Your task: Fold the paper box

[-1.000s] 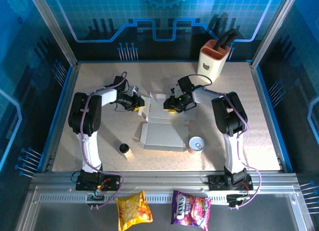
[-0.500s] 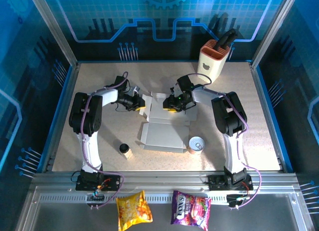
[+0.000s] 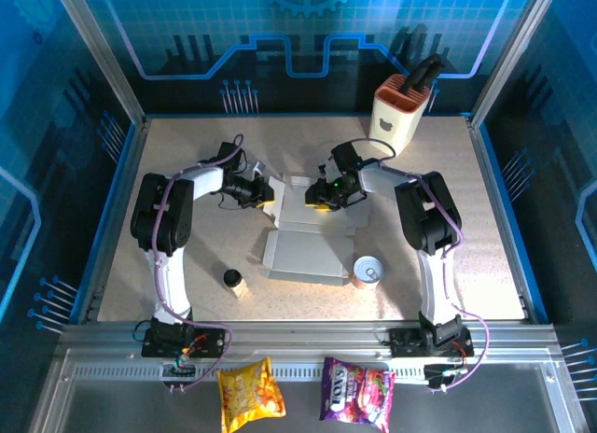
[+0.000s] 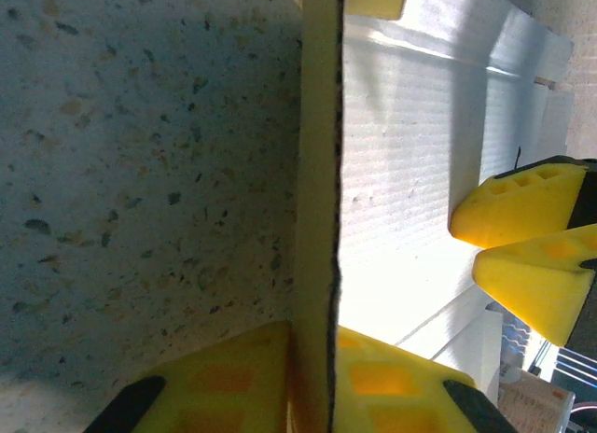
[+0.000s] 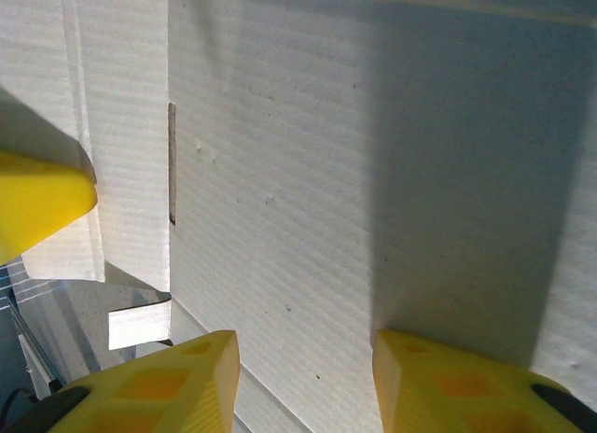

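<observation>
Blue-lit panels and an aluminium frame are enclosing a speckled beige surface (image 3: 308,148); the thin cardboard paper box (image 3: 303,254) is lying opened out at the middle of it, its grey-white inside facing up. The box's far part is sitting between the two arms, and its near panel is reaching toward the bases.

The left claw (image 3: 264,196) is clamping a flap at the box's left far corner; in the left wrist view its yellow fingers (image 4: 233,382) are pressing on both sides of the flap's upright edge, which is standing on end beside the bare surface.

The right claw (image 3: 324,198) is hanging over the far panel with its fingers apart; in the right wrist view the corrugated grey-white board (image 5: 308,172) is showing in the gap between them, and nothing is being gripped.

A cream knife block with an orange top (image 3: 401,116) is standing at the far right corner; a round tin can (image 3: 368,271) is sitting just beside the box's near right corner; a small black-capped jar (image 3: 233,281) is standing to the near left, apart from the box.
</observation>
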Robot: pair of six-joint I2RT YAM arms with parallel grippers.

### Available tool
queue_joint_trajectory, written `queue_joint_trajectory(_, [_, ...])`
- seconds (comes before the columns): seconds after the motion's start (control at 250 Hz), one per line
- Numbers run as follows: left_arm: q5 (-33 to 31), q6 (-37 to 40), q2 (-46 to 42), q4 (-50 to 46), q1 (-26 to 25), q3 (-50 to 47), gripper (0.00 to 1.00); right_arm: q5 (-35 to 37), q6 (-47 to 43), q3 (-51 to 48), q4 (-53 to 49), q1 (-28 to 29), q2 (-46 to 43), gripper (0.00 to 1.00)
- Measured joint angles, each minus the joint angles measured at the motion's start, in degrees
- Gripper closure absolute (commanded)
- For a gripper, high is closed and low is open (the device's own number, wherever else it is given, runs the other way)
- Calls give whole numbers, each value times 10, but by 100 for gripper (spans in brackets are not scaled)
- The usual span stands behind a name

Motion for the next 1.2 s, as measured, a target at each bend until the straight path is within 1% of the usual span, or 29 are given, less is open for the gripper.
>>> queue_joint_trajectory(0.16, [-2, 4, 1, 0, 0, 0, 91, 0, 0, 0, 0, 0, 0, 56])
queue_joint_trajectory(0.328, [-2, 7, 1, 2, 0, 0, 100, 0, -4, 0, 0, 0, 0, 56])
queue_joint_trajectory(0.472, [-2, 7, -7, 10, 0, -7, 100, 2, -7, 2, -3, 0, 0, 56])
queue_joint_trajectory(0.603, [-2, 13, -43, 18, -1, -23, 100, 9, -13, 2, -12, 3, -17, 56])
queue_joint_trajectory(0.691, [-2, 17, -82, 29, -1, -33, 100, 20, -20, 2, -22, 3, -52, 56])
queue_joint_trajectory(0.935, [-1, 32, -207, 64, -3, -60, 100, 47, -50, 18, -49, 3, -194, 53])
queue_joint_trajectory(1.079, [1, 43, -274, 80, -3, -74, 100, 61, -81, 27, -60, 3, -269, 50])
queue_joint_trajectory(1.203, [9, 61, -332, 84, -3, -87, 100, 76, -117, 26, -66, 4, -331, 49])
